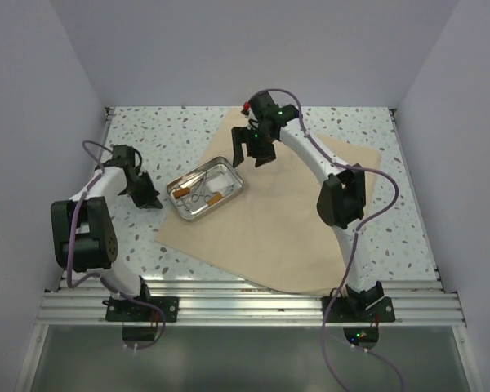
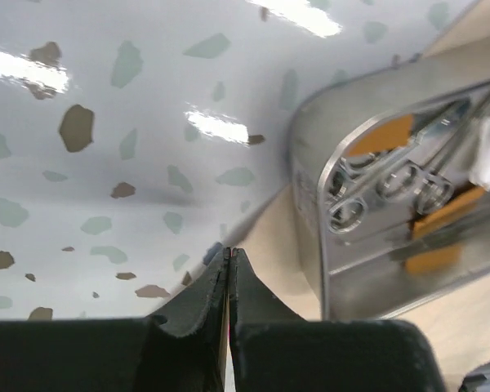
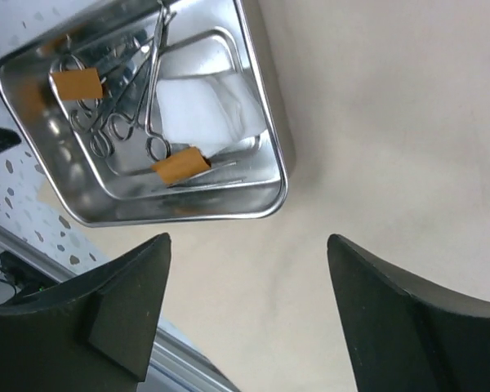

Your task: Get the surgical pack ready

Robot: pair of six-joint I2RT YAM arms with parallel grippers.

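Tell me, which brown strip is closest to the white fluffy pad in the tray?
The brown strip lying right beside the white gauze pad. The other strip sits well away from it, near a corner of the steel tray.

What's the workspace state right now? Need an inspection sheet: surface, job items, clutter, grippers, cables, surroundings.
Surface: speckled table, partly covered by a cloth.
Job's things: tan cloth lies flat, turned cornerwise. The steel tray sits on its left corner and holds instruments, two brown strips, and gauze.
Clutter: nothing seen.
Grippers: left gripper is shut and empty, low by the cloth's edge beside the tray. Right gripper is open and empty, above the cloth near the tray.
Cables: purple cables run along both arms and are clear of the tray.
Surroundings: plain pale walls on three sides, metal rail at the near edge.
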